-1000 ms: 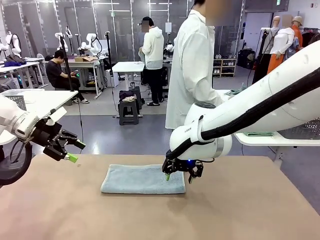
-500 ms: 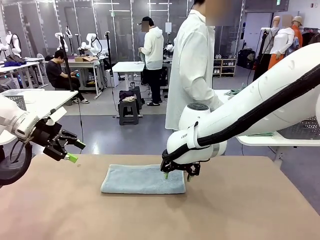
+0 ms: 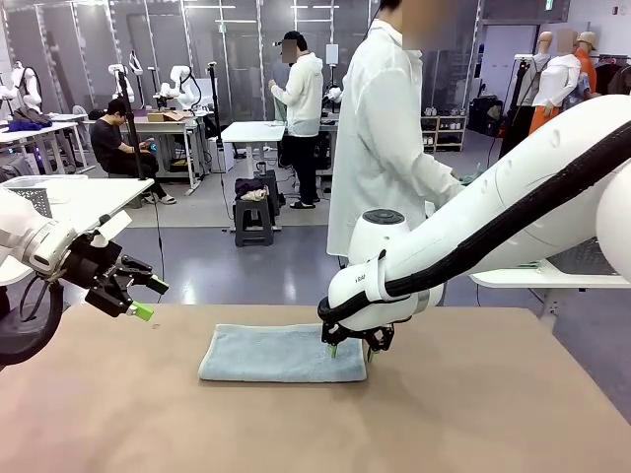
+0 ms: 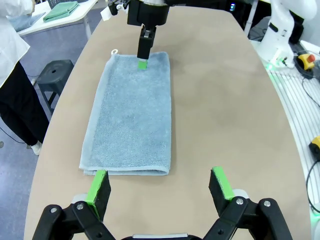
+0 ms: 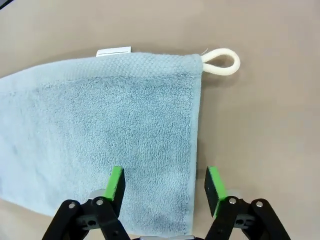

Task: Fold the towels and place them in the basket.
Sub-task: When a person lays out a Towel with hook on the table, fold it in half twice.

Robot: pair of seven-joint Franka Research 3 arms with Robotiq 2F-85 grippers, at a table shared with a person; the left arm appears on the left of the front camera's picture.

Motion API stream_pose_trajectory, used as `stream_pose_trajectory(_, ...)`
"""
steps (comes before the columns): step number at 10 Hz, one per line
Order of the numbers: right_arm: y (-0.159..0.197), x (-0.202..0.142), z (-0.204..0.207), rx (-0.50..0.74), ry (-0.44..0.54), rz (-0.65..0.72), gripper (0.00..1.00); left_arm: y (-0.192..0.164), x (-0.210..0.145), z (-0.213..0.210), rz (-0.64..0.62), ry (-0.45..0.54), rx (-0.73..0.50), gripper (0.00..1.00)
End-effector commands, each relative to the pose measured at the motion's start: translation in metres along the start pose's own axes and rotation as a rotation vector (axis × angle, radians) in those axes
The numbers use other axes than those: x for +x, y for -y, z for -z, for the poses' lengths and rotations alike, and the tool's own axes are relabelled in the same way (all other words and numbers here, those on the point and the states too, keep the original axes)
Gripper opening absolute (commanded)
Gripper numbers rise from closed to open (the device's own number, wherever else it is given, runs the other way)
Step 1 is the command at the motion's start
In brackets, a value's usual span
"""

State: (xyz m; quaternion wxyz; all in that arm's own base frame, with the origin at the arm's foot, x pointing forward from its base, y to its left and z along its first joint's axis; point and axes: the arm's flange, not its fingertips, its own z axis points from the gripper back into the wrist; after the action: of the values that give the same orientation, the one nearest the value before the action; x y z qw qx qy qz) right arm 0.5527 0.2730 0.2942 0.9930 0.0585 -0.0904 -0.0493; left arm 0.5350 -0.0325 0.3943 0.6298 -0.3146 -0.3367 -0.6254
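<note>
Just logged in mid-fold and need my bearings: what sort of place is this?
Probably a lab or workshop hall: a person in a white coat stands across the table, with white work tables and a seated person behind.

Tan table (image 3: 493, 414), smooth and matte, with a straight far edge. One towel (image 3: 276, 353) lies flat on it, pale blue-grey and folded double, its long side running left to right. It sits towards the far side, a touch left of centre. At its far right corner a cream loop (image 5: 222, 61) pokes out and rests on the tabletop, and a small white label (image 5: 114, 51) peeks from the far edge nearby. The towel's left end shows two layers.
</note>
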Motion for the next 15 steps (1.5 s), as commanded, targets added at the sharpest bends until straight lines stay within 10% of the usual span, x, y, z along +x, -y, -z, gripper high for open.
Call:
stream_pose_trajectory(1, -0.0094, 0.0043, 0.0060, -0.031, 0.032, 0.042, 0.80, 0.0018, 0.0021, -0.0014, -0.006, -0.007, 0.005, 1.00)
stream_pose_trajectory(8, -0.0113, 0.0073, 0.0120, -0.052, 0.033, 0.055, 0.75, 0.0018, 0.0021, -0.0014, -0.006, -0.007, 0.005, 1.00)
stream_pose_trajectory(11, -0.0137, 0.0092, 0.0139, -0.060, 0.020, 0.054, 0.35, 0.0018, 0.0021, -0.0014, -0.006, -0.007, 0.005, 1.00)
stream_pose_trajectory(12, -0.0150, 0.0092, 0.0141, -0.066, 0.020, 0.053, 0.50, 0.0018, 0.0021, -0.0014, -0.006, -0.007, 0.005, 1.00)
stream_pose_trajectory(13, -0.0163, 0.0093, 0.0144, -0.073, 0.018, 0.052, 0.15, 0.0018, 0.0021, -0.0014, -0.006, -0.007, 0.005, 1.00)
stream_pose_trajectory(14, -0.0171, 0.0103, 0.0148, -0.068, 0.013, 0.047, 0.30, 0.0018, 0.0021, -0.0014, -0.006, -0.007, 0.005, 1.00)
stream_pose_trajectory(15, -0.0170, 0.0103, 0.0154, -0.070, 0.011, 0.046, 0.00, 0.0018, 0.0021, -0.0014, -0.006, -0.007, 0.005, 1.00)
